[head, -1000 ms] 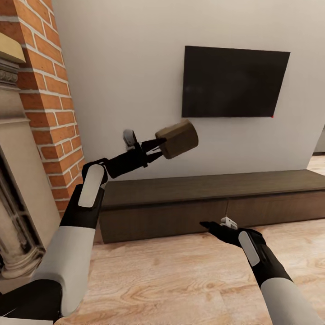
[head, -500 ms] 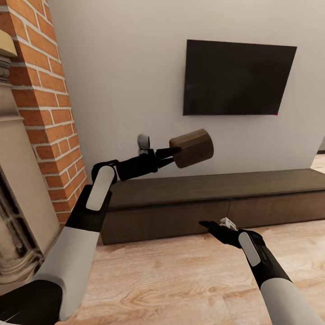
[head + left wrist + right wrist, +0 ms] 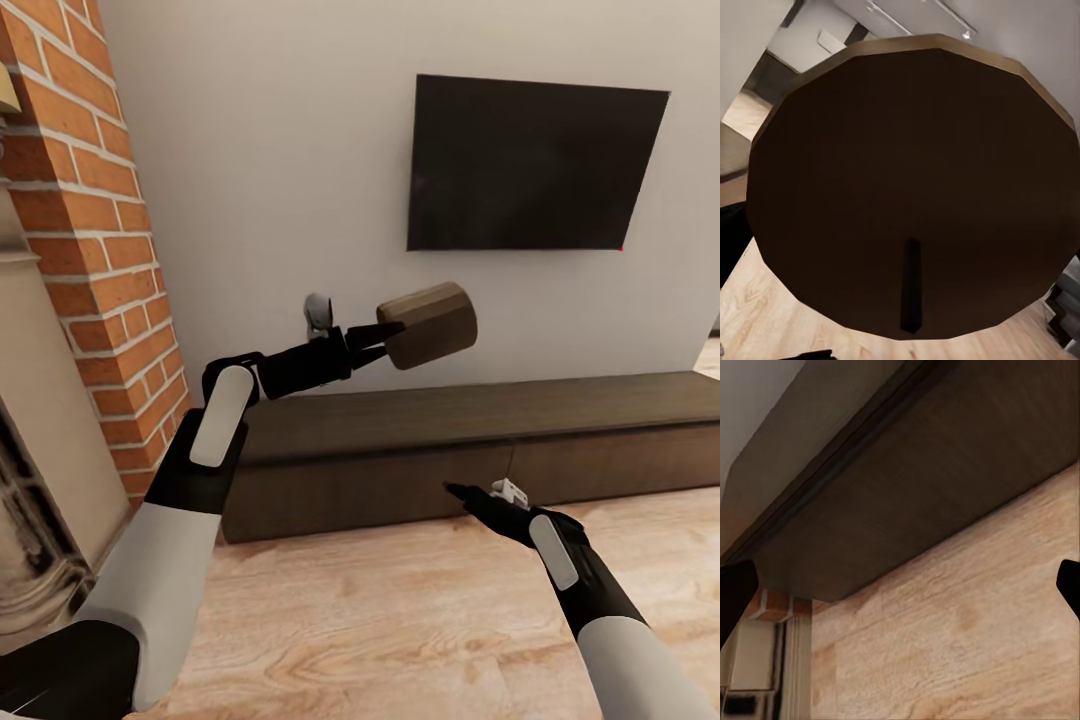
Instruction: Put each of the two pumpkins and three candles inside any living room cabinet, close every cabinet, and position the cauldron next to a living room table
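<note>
A beige-tan candle (image 3: 430, 325) lies on its side in the air, with my left gripper (image 3: 385, 340) shut on it. It hangs above the top of the long, low dark brown cabinet (image 3: 400, 415), whose door panels are shut. In the left wrist view the candle's dark end face (image 3: 915, 172) with its small wick is right in front of the camera. My right gripper (image 3: 455, 490) is low, just in front of the cabinet's front panel, open and holding nothing. In the right wrist view the cabinet (image 3: 945, 495) is close ahead, with the right gripper (image 3: 900, 589) spread wide.
A brick fireplace column (image 3: 90, 200) with a stone surround (image 3: 40, 420) stands close on the left. A black TV (image 3: 535, 165) hangs on the wall above the cabinet. Light wooden floor (image 3: 380, 620) stretches between me and the cabinet.
My left arm has carried the candle a little to the right over the cabinet. The view has shifted slightly. The right gripper has hardly moved.
</note>
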Robot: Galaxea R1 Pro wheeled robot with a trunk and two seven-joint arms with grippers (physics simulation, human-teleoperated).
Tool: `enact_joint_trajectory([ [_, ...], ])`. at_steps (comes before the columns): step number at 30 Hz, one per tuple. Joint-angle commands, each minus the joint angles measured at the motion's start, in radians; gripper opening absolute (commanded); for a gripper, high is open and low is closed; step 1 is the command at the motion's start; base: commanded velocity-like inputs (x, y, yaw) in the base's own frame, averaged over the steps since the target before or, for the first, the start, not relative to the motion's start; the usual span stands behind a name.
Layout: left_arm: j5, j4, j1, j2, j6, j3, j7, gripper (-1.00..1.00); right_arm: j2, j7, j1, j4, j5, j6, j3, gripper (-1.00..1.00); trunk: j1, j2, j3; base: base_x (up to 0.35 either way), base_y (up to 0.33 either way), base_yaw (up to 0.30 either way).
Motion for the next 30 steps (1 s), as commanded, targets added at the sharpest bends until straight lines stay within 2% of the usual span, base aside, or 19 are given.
enact_joint_trajectory([
  [1,-0.001,0.0,-0.001,-0.001,0.005,0.001,-0.006,-1.0,0.0,0.004,-0.001,0.0,0.001,0.005,-0.003,1.0,0.0,0.0,-0.001,0.267,0.0,0.0],
  [5,0.002,-0.007,-0.007,0.004,0.01,-0.006,0.001,-1.0,0.003,0.011,-0.006,0.005,-0.005,0.003,-0.003,1.0,0.0,0.0,-0.001,0.226,0.0,0.0],
  [7,-0.008,-0.018,-0.008,0.009,0.016,-0.007,0.003,-1.0,0.004,0.022,-0.018,0.011,-0.009,0.001,-0.003,1.0,0.0,0.0,-0.001,0.0,0.0,0.0],
  [8,0.005,-0.024,-0.008,0.009,0.024,-0.007,0.003,-1.0,0.004,0.028,-0.02,0.011,-0.009,0.001,-0.003,1.0,0.0,0.0,-0.001,0.0,0.0,0.0],
  [11,0.006,-0.029,-0.008,0.008,0.026,-0.007,0.003,-1.0,0.004,0.028,-0.023,0.01,-0.009,0.002,-0.003,1.0,0.0,0.0,-0.001,0.0,0.0,0.0],
  [17,0.007,0.002,-0.007,0.039,0.01,-0.016,-0.001,-1.0,0.009,0.028,-0.002,0.044,-0.006,-0.008,0.0,1.0,0.0,0.0,-0.001,0.0,0.0,0.0],
  [23,0.007,0.002,-0.007,0.041,0.008,-0.018,-0.001,-1.0,0.009,0.03,-0.001,0.078,-0.007,-0.01,0.0,1.0,0.0,0.0,-0.001,0.113,0.0,0.0],
  [30,0.007,-0.001,-0.007,0.041,0.007,-0.019,-0.002,-1.0,0.009,0.03,0.0,0.117,-0.008,-0.012,-0.001,1.0,0.0,0.0,-0.001,0.254,0.109,-0.003],
])
